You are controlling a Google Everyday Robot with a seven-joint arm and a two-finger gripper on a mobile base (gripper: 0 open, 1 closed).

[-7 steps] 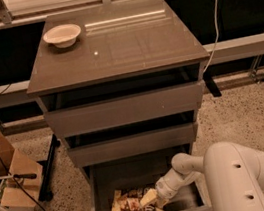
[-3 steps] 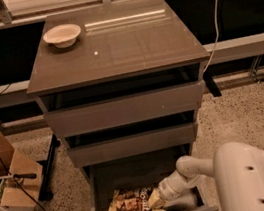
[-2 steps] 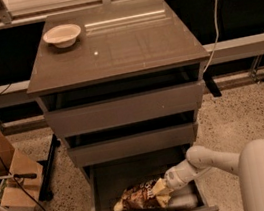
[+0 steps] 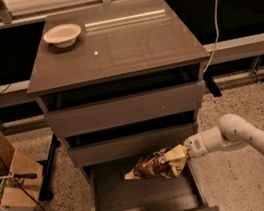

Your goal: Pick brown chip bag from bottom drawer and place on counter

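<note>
Moved: the brown chip bag (image 4: 150, 166) has come up off the floor of the bottom drawer (image 4: 137, 194) since a moment ago, carried by the gripper (image 4: 181, 152); the arm (image 4: 249, 136) has drawn back to the right, so less of its bulk fills the lower right corner.
Floor: speckled pale terrazzo (image 4: 236, 180) around the cabinet.
Counter: the glossy grey-brown top (image 4: 132, 46) of the cabinet, wider than the drawers beneath it.
Upper drawers: the top drawer (image 4: 125, 109) and the middle drawer (image 4: 129, 145) both stand slightly out, with a dark gap above each front.
Bottom drawer: pulled far out toward the camera, its flat grey floor bare, with a soft shadow near the front under the bag.
Arm: white, reaching in from the lower right edge, its last link about level and pointing left.
Cardboard boxes: brown and white boxes (image 4: 11, 200) on the floor at the left, well apart from the cabinet.
Brown chip bag: in the air above the open bottom drawer, just below the middle drawer's front, lying crosswise with its tan right end in the gripper and its left end sagging a little.
Gripper: over the drawer's right side, closed on the bag's right end.
Bowl: a white bowl (image 4: 62, 35) on the counter's far left corner.
Cable: a white cable (image 4: 214, 17) hanging behind the cabinet on the right.
</note>
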